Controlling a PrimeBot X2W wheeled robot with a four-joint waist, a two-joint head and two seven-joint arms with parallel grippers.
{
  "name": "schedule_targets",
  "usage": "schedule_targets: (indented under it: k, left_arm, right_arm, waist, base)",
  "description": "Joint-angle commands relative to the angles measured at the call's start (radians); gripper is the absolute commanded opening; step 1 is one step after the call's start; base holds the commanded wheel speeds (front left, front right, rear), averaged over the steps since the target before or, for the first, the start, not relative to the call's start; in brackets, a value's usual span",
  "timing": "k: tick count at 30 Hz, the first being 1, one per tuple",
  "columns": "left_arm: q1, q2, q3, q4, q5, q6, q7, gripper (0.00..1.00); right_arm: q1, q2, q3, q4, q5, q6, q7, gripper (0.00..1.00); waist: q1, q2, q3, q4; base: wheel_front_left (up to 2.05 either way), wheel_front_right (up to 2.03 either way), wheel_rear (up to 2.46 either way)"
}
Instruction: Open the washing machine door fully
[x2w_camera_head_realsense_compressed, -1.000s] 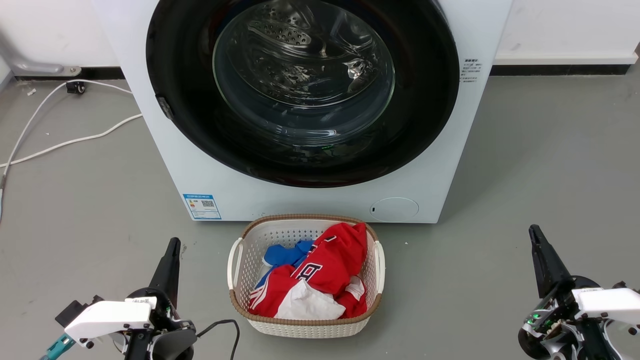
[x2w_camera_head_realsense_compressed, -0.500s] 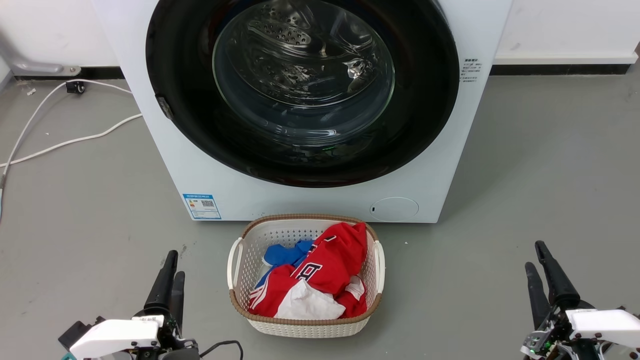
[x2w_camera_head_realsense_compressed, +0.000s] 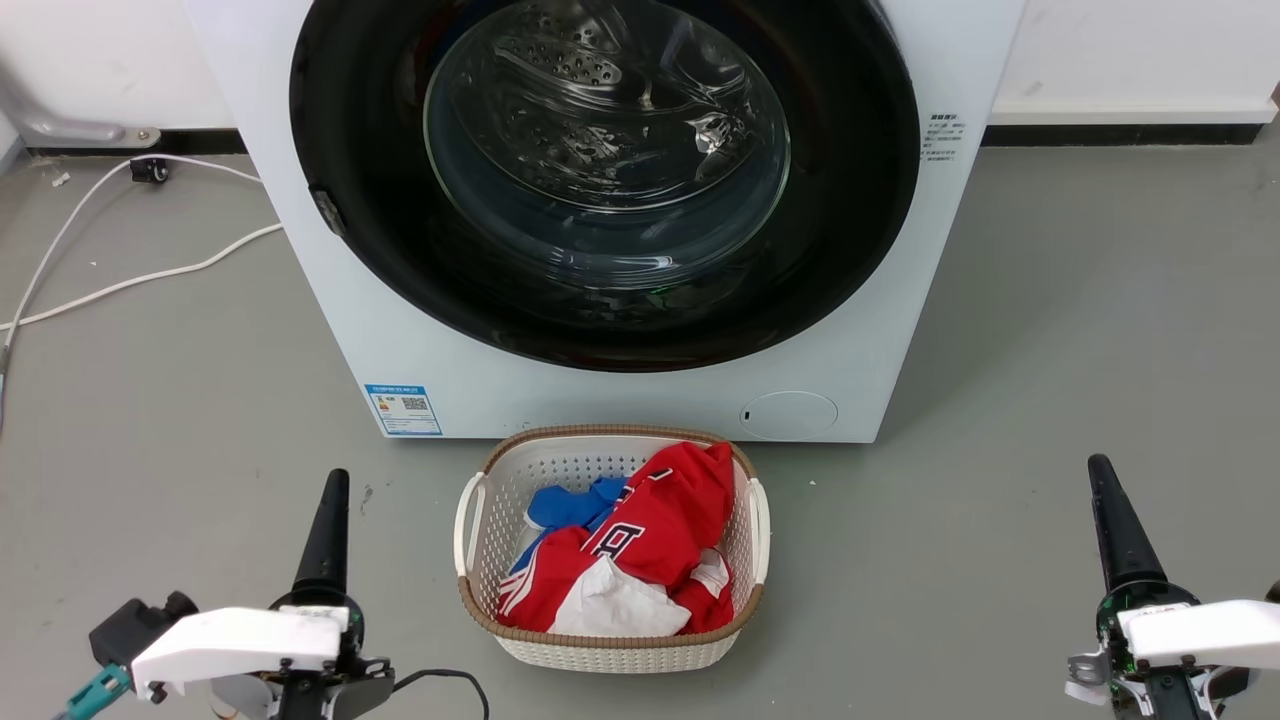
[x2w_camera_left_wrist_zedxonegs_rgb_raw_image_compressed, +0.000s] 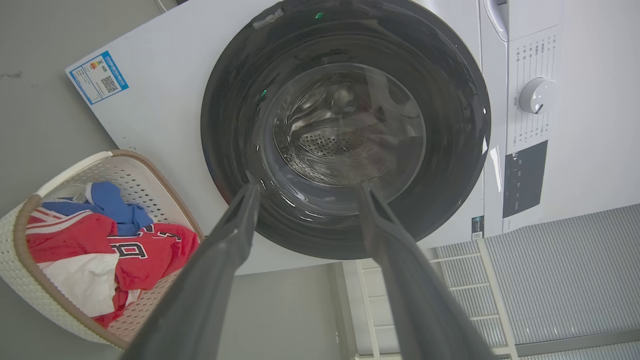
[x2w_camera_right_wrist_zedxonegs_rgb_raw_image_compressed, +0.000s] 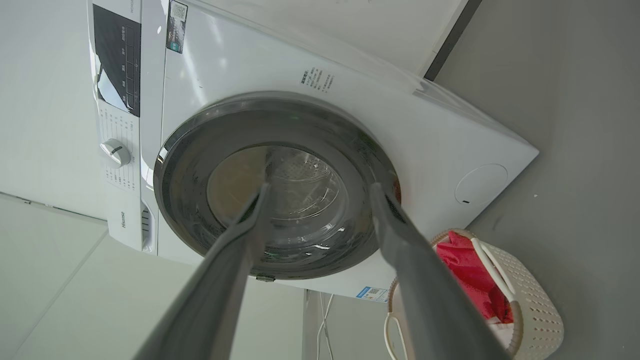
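At the near edge of the head view, the left gripper (x2w_camera_head_realsense_compressed: 334, 490) is seen low on the left and the right gripper (x2w_camera_head_realsense_compressed: 1102, 470) low on the right, both above the grey floor (x2w_camera_head_realsense_compressed: 1100, 350) with fingers pointing toward the machine. In each wrist view the two dark fingers are seen set wide apart, with nothing held between them. Between the two grippers, and apart from both, a white perforated laundry basket (x2w_camera_head_realsense_compressed: 478, 530) with a brown woven rim is found standing on the floor. It is loaded with a red garment (x2w_camera_head_realsense_compressed: 670, 520), a blue garment (x2w_camera_head_realsense_compressed: 565, 505) and a white cloth (x2w_camera_head_realsense_compressed: 615, 610). The basket is placed just in front of the white washing machine (x2w_camera_head_realsense_compressed: 350, 300), centred below its opening, so the middle approach is occupied at floor level. The washing machine door (x2w_camera_head_realsense_compressed: 860, 200) is recorded as closed, lying flat against the machine front and spanning nearly its width. Through its clear glass bowl (x2w_camera_head_realsense_compressed: 600, 150) the perforated steel drum is visible. A small grey metal fitting (x2w_camera_head_realsense_compressed: 328, 212) is noted on the door's left edge. Below the door, a blue label (x2w_camera_head_realsense_compressed: 403, 410) is fixed at the lower left and a small round white flap (x2w_camera_head_realsense_compressed: 790, 415) is set at the lower right. White cables (x2w_camera_head_realsense_compressed: 130, 285) are laid across the floor to the left of the machine, toward the wall.
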Motion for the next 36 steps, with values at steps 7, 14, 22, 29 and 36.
schedule_targets:
  k: [7,14,22,29,36]
  left_arm:
    - [-0.002,0.004,-0.037,-0.071,0.234,0.056,-0.038,1.0]
    - [0.002,0.004,-0.061,-0.09,0.374,0.091,-0.06,1.0]
    - [0.009,0.009,-0.09,-0.116,0.513,0.108,-0.088,1.0]
    - [0.02,0.014,-0.111,-0.131,0.607,0.114,-0.11,1.0]
    - [0.028,0.018,-0.132,-0.143,0.692,0.116,-0.132,1.0]
  right_arm:
    - [0.003,-0.003,0.011,-0.084,-0.216,0.001,-0.037,1.0]
    - [0.014,-0.002,0.028,-0.127,-0.366,0.001,-0.059,1.0]
    - [0.032,-0.002,0.046,-0.166,-0.537,0.001,-0.086,1.0]
    - [0.049,-0.002,0.051,-0.181,-0.661,0.002,-0.109,1.0]
    - [0.063,-0.001,0.05,-0.2,-0.754,0.002,-0.129,1.0]
  waist:
    - [0.0,0.0,0.003,0.0]
    - [0.0,0.0,0.006,-0.001]
    - [0.0,0.0,0.006,0.001]
    - [0.0,0.0,0.004,0.0]
    - [0.0,0.0,0.004,0.001]
  base:
    - [0.0,0.0,0.0]
    - [0.0,0.0,0.0]
    - [0.0,0.0,0.0]
    - [0.0,0.0,0.0]
    - [0.0,0.0,0.0]
